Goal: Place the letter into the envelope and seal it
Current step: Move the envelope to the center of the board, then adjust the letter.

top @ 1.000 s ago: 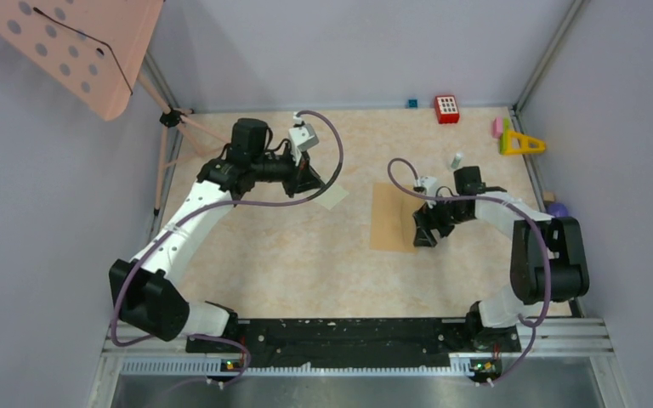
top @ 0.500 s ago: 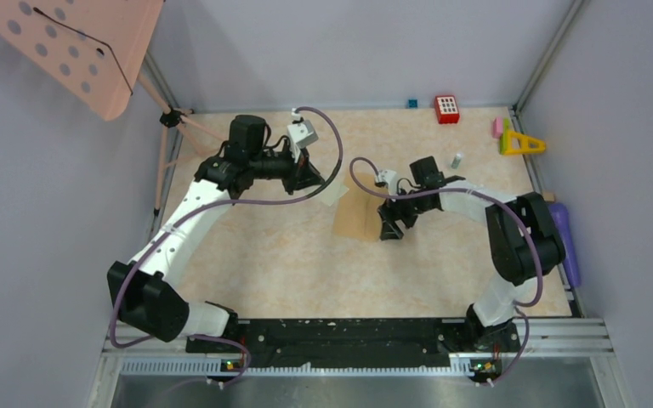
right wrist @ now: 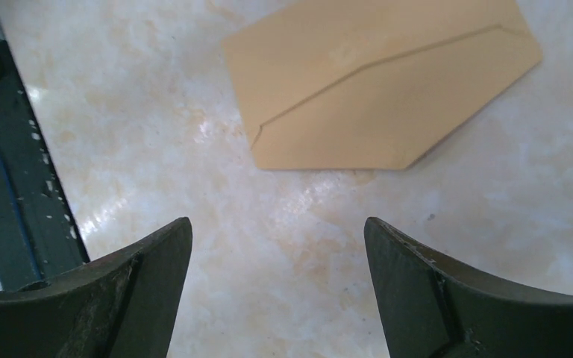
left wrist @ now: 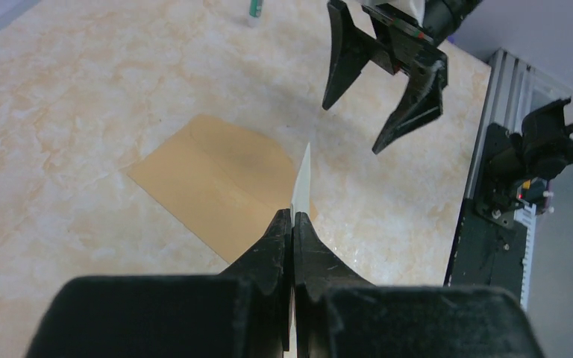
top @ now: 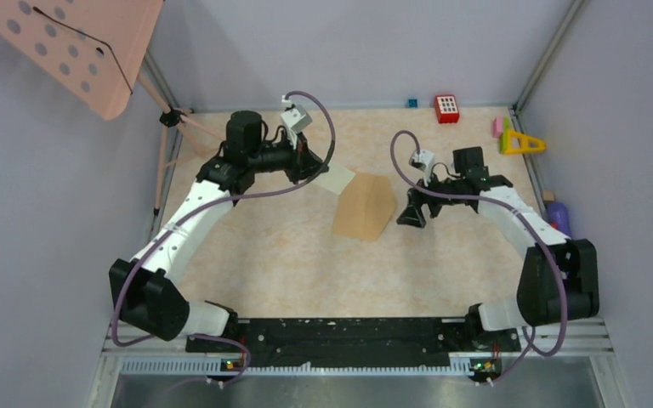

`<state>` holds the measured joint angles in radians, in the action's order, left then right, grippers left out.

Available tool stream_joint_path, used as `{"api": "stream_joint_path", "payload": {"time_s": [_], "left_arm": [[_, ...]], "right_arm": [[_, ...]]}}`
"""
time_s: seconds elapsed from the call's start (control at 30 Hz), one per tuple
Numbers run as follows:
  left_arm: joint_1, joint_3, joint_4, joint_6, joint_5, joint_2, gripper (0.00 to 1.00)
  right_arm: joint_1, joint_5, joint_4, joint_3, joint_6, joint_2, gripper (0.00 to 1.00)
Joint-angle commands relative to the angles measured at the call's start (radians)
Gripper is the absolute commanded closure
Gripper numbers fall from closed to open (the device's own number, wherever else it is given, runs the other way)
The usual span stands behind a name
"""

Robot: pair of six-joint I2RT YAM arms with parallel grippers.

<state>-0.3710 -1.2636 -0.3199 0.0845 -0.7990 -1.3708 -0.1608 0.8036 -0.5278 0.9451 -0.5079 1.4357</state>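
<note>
The tan envelope (top: 363, 209) lies flat in the middle of the table, its flap opened out toward the right. It also shows in the left wrist view (left wrist: 220, 179) and the right wrist view (right wrist: 380, 89). My left gripper (top: 316, 170) is shut on the pale letter sheet (top: 337, 178), seen edge-on between its fingers (left wrist: 301, 179), just left of and above the envelope. My right gripper (top: 410, 212) is open and empty, a short way right of the envelope; its jaws (right wrist: 277, 221) stand wide over bare table.
A red block (top: 446, 109), a yellow triangle (top: 521, 143) and a pink piece (top: 498, 127) sit at the far right. A purple object (top: 559, 217) lies by the right wall. A pink perforated stand (top: 76, 51) rises at the far left.
The right gripper slid the envelope left to the middle, then let go and drew back right. The envelope's flap now lies open. The left gripper shifted slightly with the sheet.
</note>
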Motion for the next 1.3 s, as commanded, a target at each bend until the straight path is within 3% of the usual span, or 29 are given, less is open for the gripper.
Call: {"api": "stream_joint_path", "payload": {"time_s": [0.0, 0.2, 0.37, 0.47, 0.73, 1.07, 1.27], "left_arm": [[0.031, 0.001, 0.25, -0.298, -0.007, -0.017, 1.0], [0.061, 0.104, 0.589, -0.731, -0.033, -0.041, 1.0], [0.069, 0.241, 0.977, -1.039, -0.038, -0.056, 1.0], [0.068, 0.326, 1.185, -1.161, -0.018, -0.058, 1.0], [0.044, 0.481, 1.5, -1.259, 0.049, -0.07, 1.0], [-0.001, 0.51, 1.588, -1.274, 0.019, -0.089, 1.0], [-0.014, 0.52, 1.589, -1.251, 0.021, -0.103, 1.0]], "right_arm": [[0.006, 0.213, 0.218, 0.019, 0.197, -0.12, 0.15], [0.006, 0.226, 1.014, -0.091, 0.874, -0.197, 0.14], [0.002, 0.182, 1.416, -0.131, 1.279, -0.112, 0.14], [-0.01, 0.13, 1.677, -0.201, 1.443, -0.057, 0.14], [-0.163, 0.066, 1.621, -0.23, 1.363, -0.064, 0.15], [-0.206, 0.034, 1.614, -0.23, 1.369, -0.029, 0.17], [-0.222, 0.05, 1.648, -0.234, 1.382, -0.031, 0.34]]}}
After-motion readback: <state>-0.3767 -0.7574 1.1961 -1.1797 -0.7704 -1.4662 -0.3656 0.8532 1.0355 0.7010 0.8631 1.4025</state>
